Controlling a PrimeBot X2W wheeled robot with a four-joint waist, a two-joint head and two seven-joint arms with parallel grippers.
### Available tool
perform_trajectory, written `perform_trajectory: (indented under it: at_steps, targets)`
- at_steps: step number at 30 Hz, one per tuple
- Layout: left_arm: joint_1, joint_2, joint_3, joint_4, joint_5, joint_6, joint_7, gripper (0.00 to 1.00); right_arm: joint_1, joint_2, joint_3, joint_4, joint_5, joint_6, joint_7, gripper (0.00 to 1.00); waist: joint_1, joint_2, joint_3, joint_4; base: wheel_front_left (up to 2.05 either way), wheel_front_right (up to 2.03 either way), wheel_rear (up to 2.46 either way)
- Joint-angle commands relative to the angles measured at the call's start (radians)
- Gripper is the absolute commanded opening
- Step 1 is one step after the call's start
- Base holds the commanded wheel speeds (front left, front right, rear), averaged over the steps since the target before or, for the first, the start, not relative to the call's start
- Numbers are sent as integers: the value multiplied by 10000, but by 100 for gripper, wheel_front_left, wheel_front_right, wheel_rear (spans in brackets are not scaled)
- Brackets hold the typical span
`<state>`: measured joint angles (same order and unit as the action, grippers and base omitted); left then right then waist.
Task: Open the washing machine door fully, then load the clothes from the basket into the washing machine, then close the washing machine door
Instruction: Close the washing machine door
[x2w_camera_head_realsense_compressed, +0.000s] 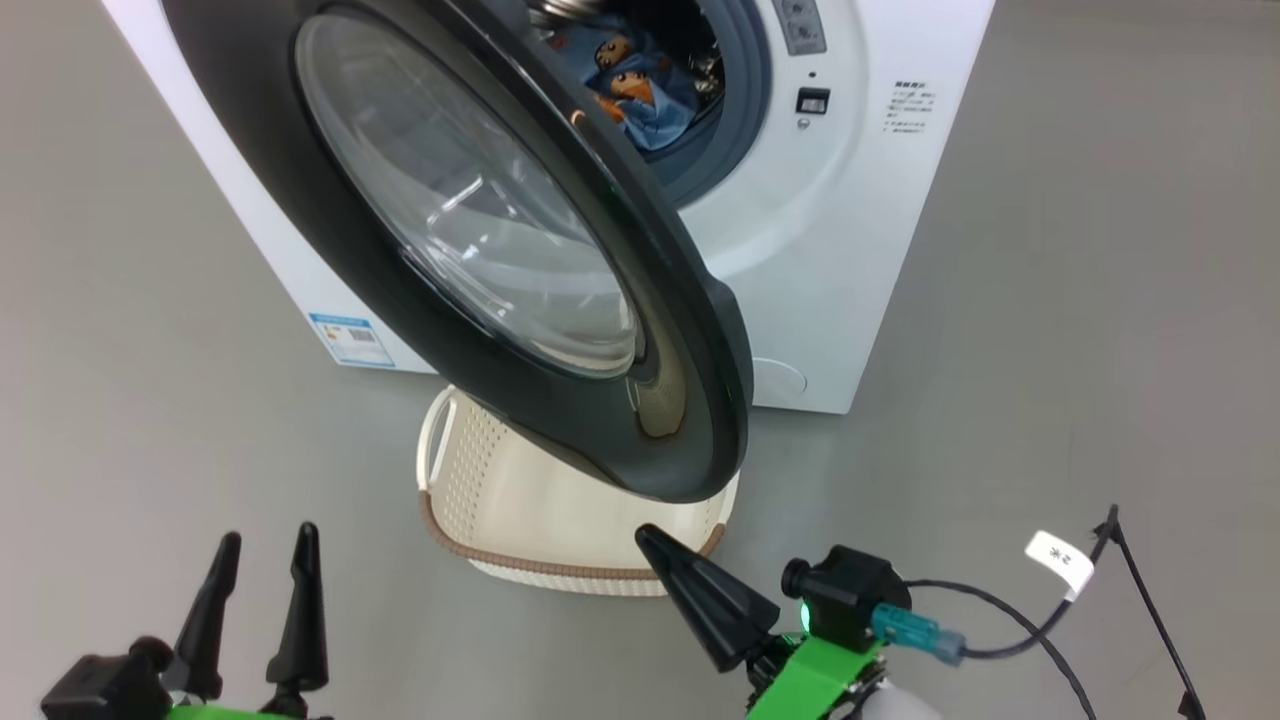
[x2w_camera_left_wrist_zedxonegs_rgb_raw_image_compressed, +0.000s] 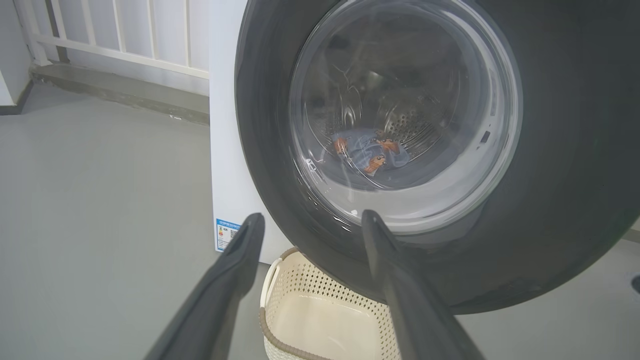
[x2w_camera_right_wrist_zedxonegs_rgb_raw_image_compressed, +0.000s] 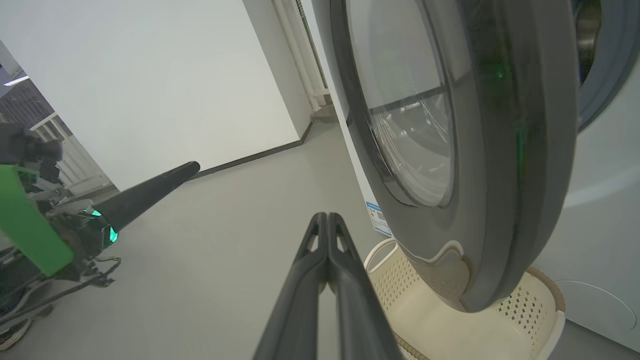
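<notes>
The floor (x2w_camera_head_realsense_compressed: 1100, 300) is smooth grey, and in the right wrist view a white wall (x2w_camera_right_wrist_zedxonegs_rgb_raw_image_compressed: 150, 75) with a dark skirting stands behind it.

Nearest, at the lower left of the head view, the left gripper (x2w_camera_head_realsense_compressed: 267, 540) points its two dark fingers up that view. Its jaws are apart with nothing between them, and it is well apart from the basket. At the lower right, the right gripper (x2w_camera_head_realsense_compressed: 655, 545) sits on a green wrist piece and leans up and to the left. Its jaws are pressed together into one dark cone. The tip is over the near rim of the basket (x2w_camera_head_realsense_compressed: 440, 525) and near the lowest edge of the door, with a small gap to the door. A black cable with a white tag (x2w_camera_head_realsense_compressed: 1060, 558) runs off from this wrist.

The basket stands on the floor just before the machine. Its long axis lies across the head view and its pale bottom shows.

The washing machine door (x2w_camera_head_realsense_compressed: 400, 330) is partly swung out and stands on edge. It is hinged on the robot's left, its free edge points toward the robot, and its lower part hangs above the basket. Its outer face and the glass window (x2w_camera_head_realsense_compressed: 470, 210) are turned to the robot's left.

Behind it is the washing machine (x2w_camera_head_realsense_compressed: 850, 250), with a blue label sticker (x2w_camera_head_realsense_compressed: 350, 340) low on its front. The clothes (x2w_camera_head_realsense_compressed: 630, 90) lie inside the drum, past the blue-grey gasket. In the left wrist view they are seen through the glass.
</notes>
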<state>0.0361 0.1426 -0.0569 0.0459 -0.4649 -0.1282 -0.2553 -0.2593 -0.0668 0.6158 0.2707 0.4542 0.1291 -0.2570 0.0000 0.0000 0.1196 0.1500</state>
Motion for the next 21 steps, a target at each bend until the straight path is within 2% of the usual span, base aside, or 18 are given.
perform_trajectory:
  at_steps: [1,7,21]
  targets:
    - [-506,110,327,-164,-56,-25,-65,100,-473,162,220,-21,213,16,-48,0,0,0,143,95,0,0,0]
    - [-657,49,283,-122,-100,-25,-65,100,-1039,164,243,561,379,16,-48,0,0,0,333,192,0,0,0]
    - [-960,2,175,-102,-200,-25,-65,100,-1571,165,-946,658,102,16,-48,0,0,0,714,334,0,0,0]
